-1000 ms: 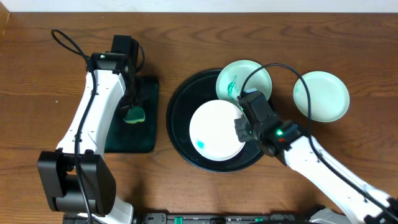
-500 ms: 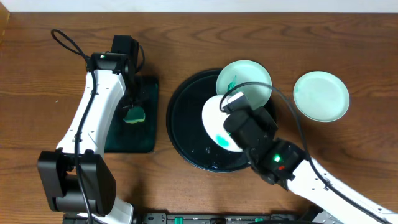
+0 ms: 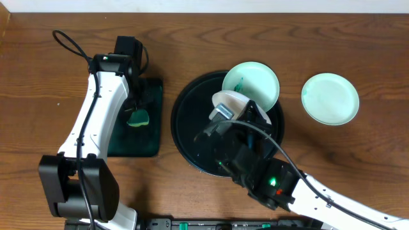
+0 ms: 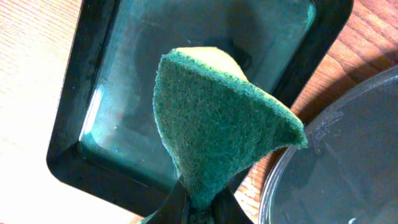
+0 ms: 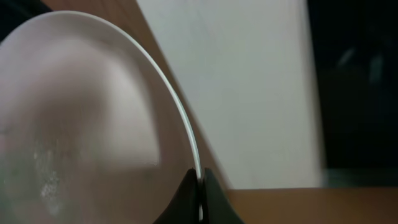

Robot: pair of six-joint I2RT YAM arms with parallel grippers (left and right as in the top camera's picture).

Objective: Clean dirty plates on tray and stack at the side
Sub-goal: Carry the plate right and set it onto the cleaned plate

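While the right gripper (image 5: 200, 180) is clamped on the rim of the white plate (image 3: 229, 102), the plate hangs tilted on edge above the round black tray (image 3: 185, 121), clear of its floor. Across the table (image 3: 38, 76), the left gripper (image 4: 202, 202) pinches a green sponge (image 4: 217, 118) and holds it over the small rectangular tray (image 4: 68, 143). A smeared mint plate (image 3: 255, 80) sits at the round tray's far edge, and a second mint plate (image 3: 330, 98) lies on the wood to the right, well apart. This looks to me like the wiping step for the white plate. Next, I'd guess, sponge and plate must be brought together, the soiled face turned toward the sponge and the rim grip kept firm against the push.
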